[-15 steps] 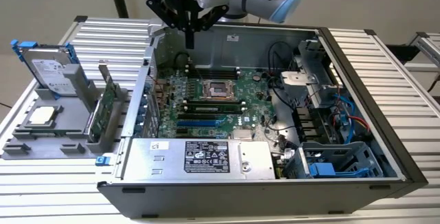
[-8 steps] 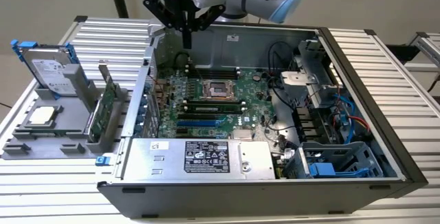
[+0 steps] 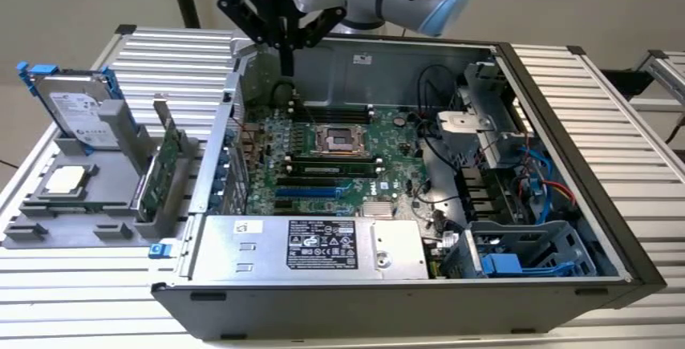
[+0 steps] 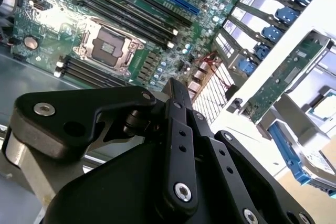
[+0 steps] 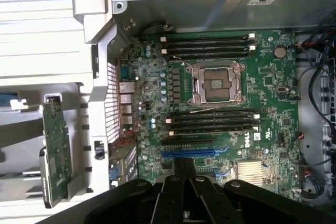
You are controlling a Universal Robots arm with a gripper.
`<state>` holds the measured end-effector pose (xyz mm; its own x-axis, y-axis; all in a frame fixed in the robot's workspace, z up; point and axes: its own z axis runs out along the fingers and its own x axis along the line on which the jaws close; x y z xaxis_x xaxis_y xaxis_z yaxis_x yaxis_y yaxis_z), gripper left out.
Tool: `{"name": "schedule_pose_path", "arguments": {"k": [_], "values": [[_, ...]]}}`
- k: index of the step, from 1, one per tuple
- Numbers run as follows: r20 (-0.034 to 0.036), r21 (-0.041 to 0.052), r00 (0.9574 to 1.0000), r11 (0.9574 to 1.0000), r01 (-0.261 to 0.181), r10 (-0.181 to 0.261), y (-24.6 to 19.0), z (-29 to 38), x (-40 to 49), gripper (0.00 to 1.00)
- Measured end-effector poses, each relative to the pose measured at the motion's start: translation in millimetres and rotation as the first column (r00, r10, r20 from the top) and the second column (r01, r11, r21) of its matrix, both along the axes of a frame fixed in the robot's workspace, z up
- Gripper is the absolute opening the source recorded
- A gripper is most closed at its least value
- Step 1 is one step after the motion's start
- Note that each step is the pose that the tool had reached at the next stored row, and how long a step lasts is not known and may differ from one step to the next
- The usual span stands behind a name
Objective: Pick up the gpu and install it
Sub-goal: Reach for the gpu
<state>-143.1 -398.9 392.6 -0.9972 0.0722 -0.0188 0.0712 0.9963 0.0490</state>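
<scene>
gpu [image 3: 166, 160] | upright on its edge in the gray holder [image 3: 64, 229], on the exterior view's left, just outside the open computer case [image 3: 374, 305]; untouched | my gripper [image 3: 287, 64] | fingers pressed together on nothing; hangs over the case's far left corner, well apart from the gpu

Landmark: take the computer case [image 3: 374, 309] as your anchor.
Gpu: you see the gpu [image 3: 160, 168] on edge in the holder [image 3: 64, 233], just beside the case on the exterior view's left.
Hard drive [image 3: 80, 108]: same holder, farther from the case.
CPU chip [image 3: 66, 179]: flat on that holder, beyond the gpu.
Motherboard [image 3: 332, 164]: inside the case.
Power supply [image 3: 310, 245]: inside, along your near wall.
Gripper [image 3: 287, 72]: above the case's far corner.
</scene>
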Motion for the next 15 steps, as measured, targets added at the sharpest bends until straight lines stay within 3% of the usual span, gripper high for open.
{"name": "schedule_pose_path", "arguments": {"k": [15], "values": [[0.0, 0.0003, 1.0, 1.0, 0.0, 0.0, 0.0, 0.0, -9.9, 0.0]]}}
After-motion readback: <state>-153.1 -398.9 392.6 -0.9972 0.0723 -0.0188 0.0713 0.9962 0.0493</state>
